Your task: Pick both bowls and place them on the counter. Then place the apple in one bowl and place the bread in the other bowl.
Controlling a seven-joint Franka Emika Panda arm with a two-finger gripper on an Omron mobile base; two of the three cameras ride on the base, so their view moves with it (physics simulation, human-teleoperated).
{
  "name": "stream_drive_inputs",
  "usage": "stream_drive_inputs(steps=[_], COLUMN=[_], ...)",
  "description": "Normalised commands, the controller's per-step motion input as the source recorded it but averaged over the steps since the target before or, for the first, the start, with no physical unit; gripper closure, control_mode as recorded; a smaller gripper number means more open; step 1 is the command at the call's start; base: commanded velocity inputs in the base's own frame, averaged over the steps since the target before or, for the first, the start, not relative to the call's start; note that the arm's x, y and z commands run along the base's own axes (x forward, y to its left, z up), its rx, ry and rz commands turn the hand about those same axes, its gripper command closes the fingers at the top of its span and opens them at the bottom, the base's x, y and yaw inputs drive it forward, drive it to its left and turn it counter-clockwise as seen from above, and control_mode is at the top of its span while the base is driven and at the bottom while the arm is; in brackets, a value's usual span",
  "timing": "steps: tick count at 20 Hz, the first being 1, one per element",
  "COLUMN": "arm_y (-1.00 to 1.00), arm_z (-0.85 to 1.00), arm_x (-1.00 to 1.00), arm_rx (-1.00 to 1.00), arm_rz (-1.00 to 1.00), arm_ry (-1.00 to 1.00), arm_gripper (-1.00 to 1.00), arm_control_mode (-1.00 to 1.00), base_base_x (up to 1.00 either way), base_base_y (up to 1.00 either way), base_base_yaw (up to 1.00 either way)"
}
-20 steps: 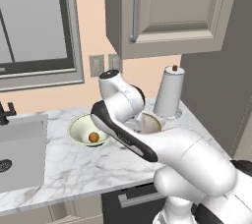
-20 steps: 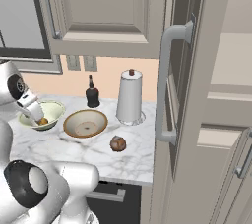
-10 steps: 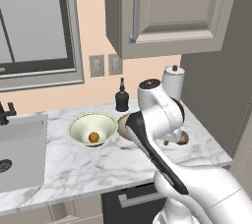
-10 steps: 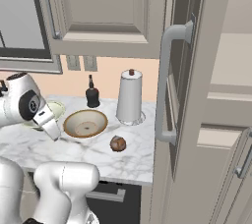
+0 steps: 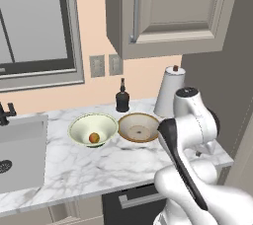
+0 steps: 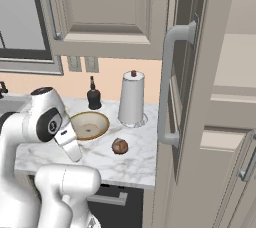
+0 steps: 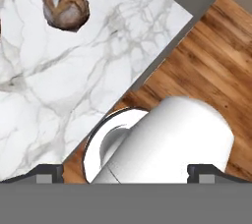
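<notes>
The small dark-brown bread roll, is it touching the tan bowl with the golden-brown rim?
Apart. In the right base view the bread roll lies on bare white marble counter, with a clear strip of marble between it and the tan bowl.

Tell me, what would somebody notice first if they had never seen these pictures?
Probably the big white robot arm bending over the marble counter. Next, the two bowls side by side near the wall: the pale cream-green bowl with the apple inside, and the empty tan bowl. The brown bread sits alone on the counter.
</notes>
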Motion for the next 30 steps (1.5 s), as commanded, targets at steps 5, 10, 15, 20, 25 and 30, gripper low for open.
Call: stream_drive_inputs(steps=[5,10,15,20,25,30], arm_y=[-0.56,-0.40,-0.22,-0.18,-0.06,0.00], arm_z=[-0.04,-0.03,-0.15,-0.26,-0.42,-0.34], arm_x=[0.18,0.36,0.50,0.47,0.46,0.35], arm_rx=[0.03,0.02,0.04,0.02,0.01,0.03], arm_rz=[-0.09,-0.08,-0.06,-0.04,-0.02,0.00], arm_ry=[-0.07,-0.01,0.00,0.00,0.00,0.00], arm_gripper=[-1.00,-1.00,-1.00,-1.00,-1.00,-1.00], arm_control_mode=[-1.00,-1.00,-1.00,-1.00,-1.00,-1.00], base_base_x=[0.00,0.00,0.00,0.00,0.00,0.00], base_base_y=[0.00,0.00,0.00,0.00,0.00,0.00], base_base_yaw=[0.00,0.00,0.00,0.00,0.00,0.00])
